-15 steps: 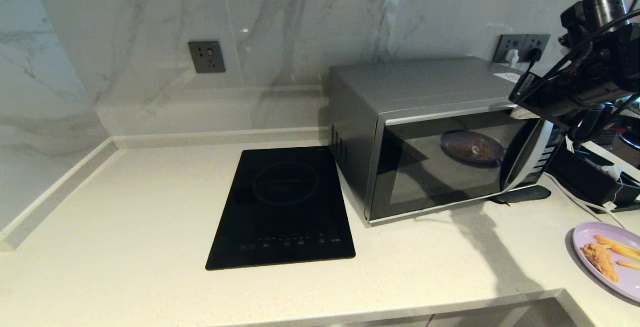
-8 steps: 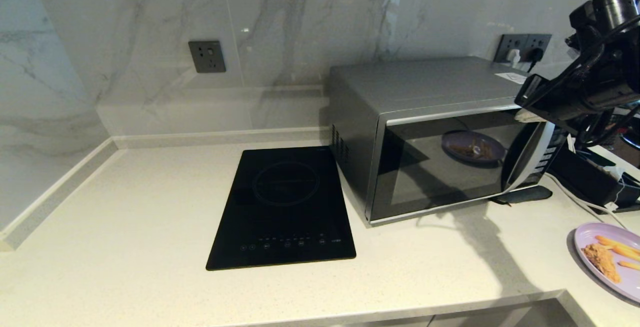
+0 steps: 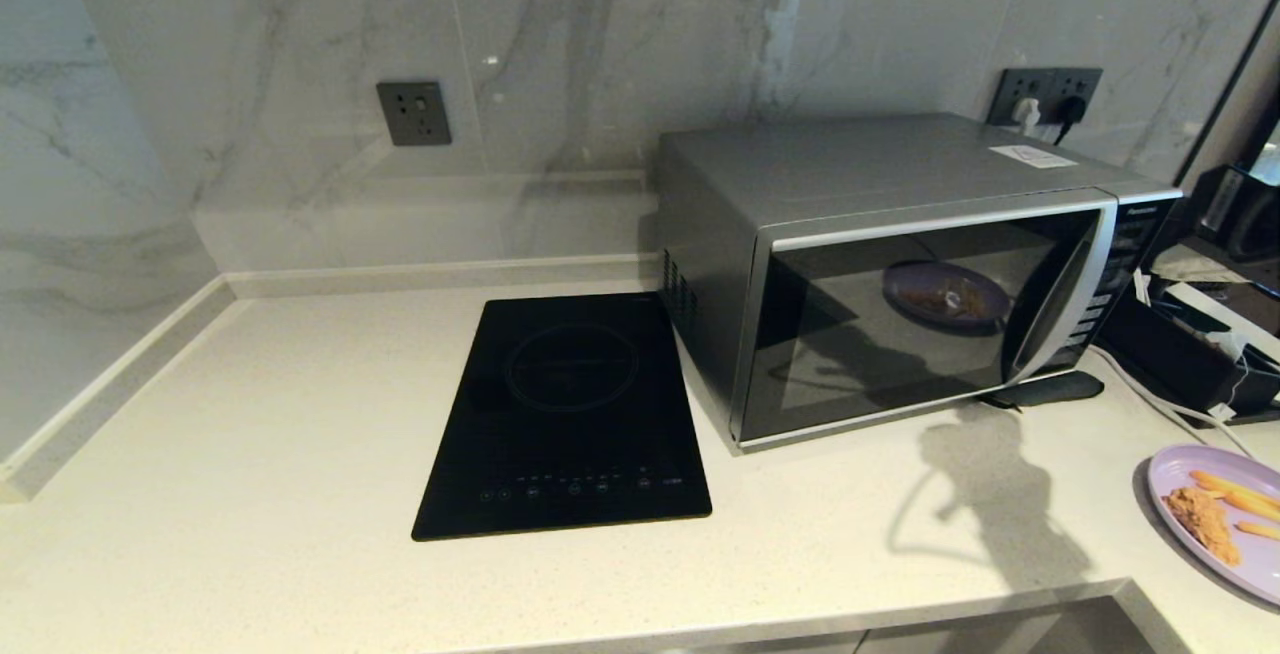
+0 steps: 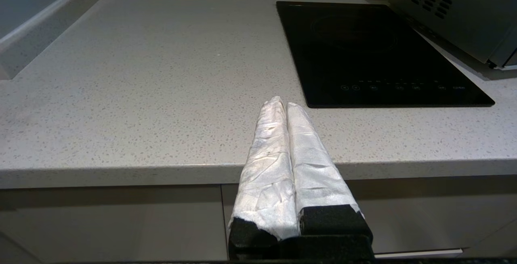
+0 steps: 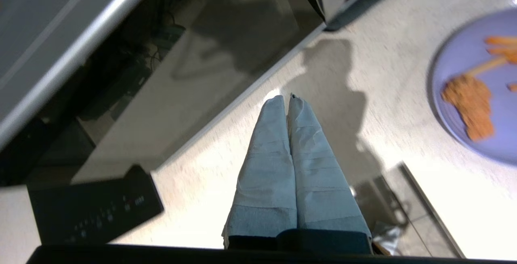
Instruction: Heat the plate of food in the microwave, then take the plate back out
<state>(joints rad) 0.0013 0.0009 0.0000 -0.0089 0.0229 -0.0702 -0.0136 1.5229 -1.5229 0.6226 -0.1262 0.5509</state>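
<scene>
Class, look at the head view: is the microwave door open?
No, the microwave door sits flush and shut, while the plate rests outside on the counter.

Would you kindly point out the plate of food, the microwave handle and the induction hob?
plate of food [image 3: 1210,519]: head view, on the fried chunk.
microwave handle [image 3: 1062,299]: head view, middle of the curved silver bar.
induction hob [image 3: 570,404]: head view, middle of the black glass.

Black hob [image 3: 565,419] lies flat on the pale speckled surface [image 3: 250,454], controls along its front edge. Behind the hob, up on the marble wall [image 3: 300,54]: grey socket [image 3: 413,113]. Well to the hob's right, 2nd socket [image 3: 1047,94] w/ white & black plugs in it. White cable [image 3: 1160,399] trails across the surface far right of the hob.
</scene>
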